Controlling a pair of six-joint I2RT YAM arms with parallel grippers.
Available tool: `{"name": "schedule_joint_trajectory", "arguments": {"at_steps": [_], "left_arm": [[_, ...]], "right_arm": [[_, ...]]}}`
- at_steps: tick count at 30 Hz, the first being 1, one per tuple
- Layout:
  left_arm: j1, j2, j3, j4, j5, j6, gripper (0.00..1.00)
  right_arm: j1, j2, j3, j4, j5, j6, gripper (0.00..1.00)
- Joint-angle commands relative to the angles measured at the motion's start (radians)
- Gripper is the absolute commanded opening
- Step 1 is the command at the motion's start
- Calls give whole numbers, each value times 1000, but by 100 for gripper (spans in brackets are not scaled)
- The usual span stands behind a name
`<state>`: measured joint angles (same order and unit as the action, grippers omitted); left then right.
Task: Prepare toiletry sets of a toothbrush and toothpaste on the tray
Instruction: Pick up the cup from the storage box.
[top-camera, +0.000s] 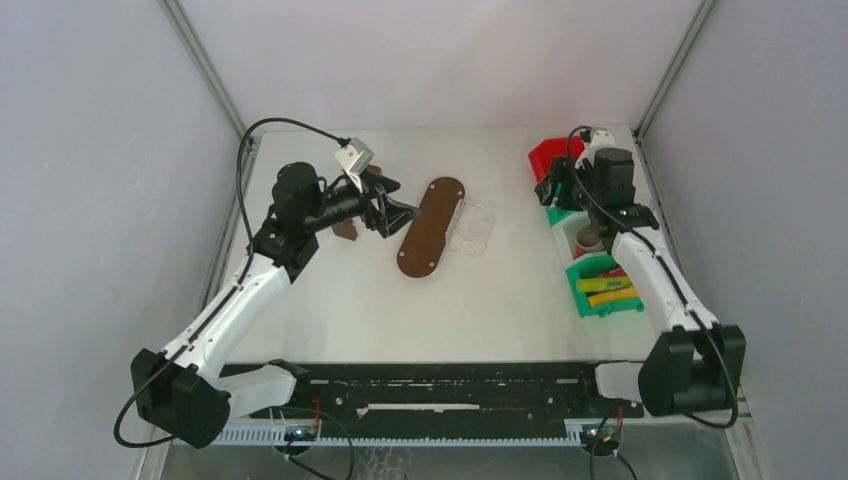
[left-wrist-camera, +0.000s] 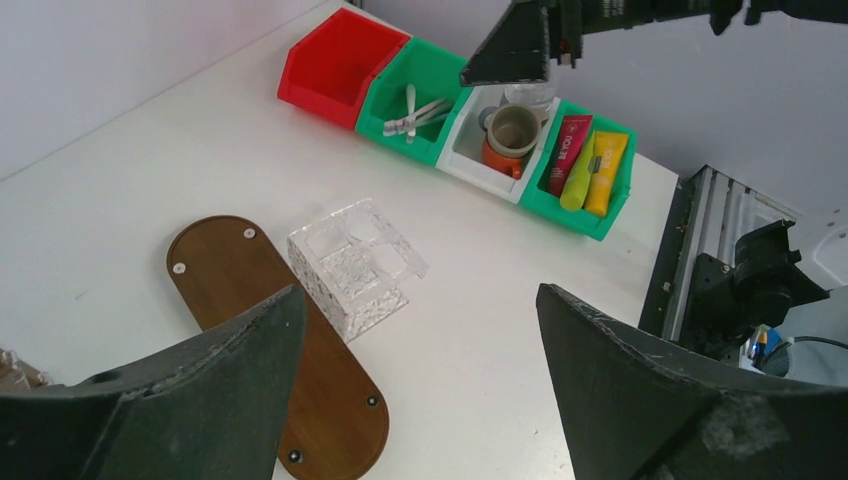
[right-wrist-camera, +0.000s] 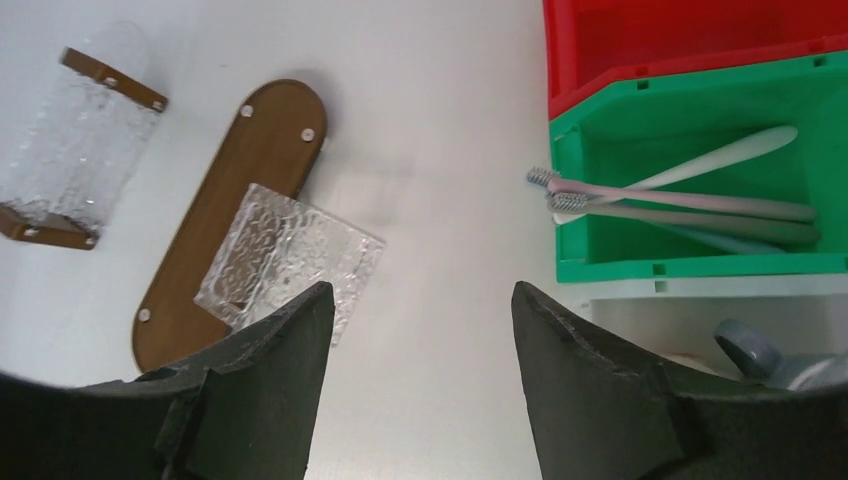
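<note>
The tray (top-camera: 425, 240) is a brown wooden oval lying bare mid-table, also seen in the left wrist view (left-wrist-camera: 225, 270) and the right wrist view (right-wrist-camera: 230, 215). Toothbrushes (right-wrist-camera: 680, 195) lie in a green bin (right-wrist-camera: 690, 262); from the left wrist they show as pale toothbrushes (left-wrist-camera: 415, 115). A pink-red toothpaste (left-wrist-camera: 568, 152), a lime green one (left-wrist-camera: 578, 182) and a yellow tube (left-wrist-camera: 607, 170) lie in the nearest green bin (top-camera: 604, 305). My left gripper (top-camera: 395, 215) (left-wrist-camera: 420, 295) hangs open over the tray's left side, empty. My right gripper (top-camera: 553, 190) (right-wrist-camera: 421, 288) is open and empty, just left of the toothbrush bin.
A clear textured plastic holder (top-camera: 472, 228) (left-wrist-camera: 355, 265) leans on the tray's right edge. A second clear piece with brown ends (right-wrist-camera: 80, 150) lies left of the tray. A red bin (left-wrist-camera: 340, 65) and a white bin (left-wrist-camera: 470, 160) with cups (left-wrist-camera: 510, 130) complete the row on the right.
</note>
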<state>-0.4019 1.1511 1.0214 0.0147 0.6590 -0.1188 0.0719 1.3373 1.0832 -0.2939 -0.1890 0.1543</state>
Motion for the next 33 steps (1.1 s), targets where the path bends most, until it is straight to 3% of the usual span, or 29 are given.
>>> {"name": "schedule_joint_trajectory", "arguments": {"at_steps": [1,7,16,23,33], "left_arm": [[-19,-26,42,81,23,-40,89],[-32,-31,32,110,30,-49,89],[-34,-30,8,169,44,-80,89],[-34,-34,-6,193,44,-86,90],[-34,-26,-5,179,50,-79,90]], "right_arm": [[1,-177,-58,106,16,47,73],[-2,-311,-122,43,138,52,74],[-65,-468,-209,21,490,177,75],[-119,-347,-143,48,410,76,85],[-183,-129,82,-78,313,-85,80]]}}
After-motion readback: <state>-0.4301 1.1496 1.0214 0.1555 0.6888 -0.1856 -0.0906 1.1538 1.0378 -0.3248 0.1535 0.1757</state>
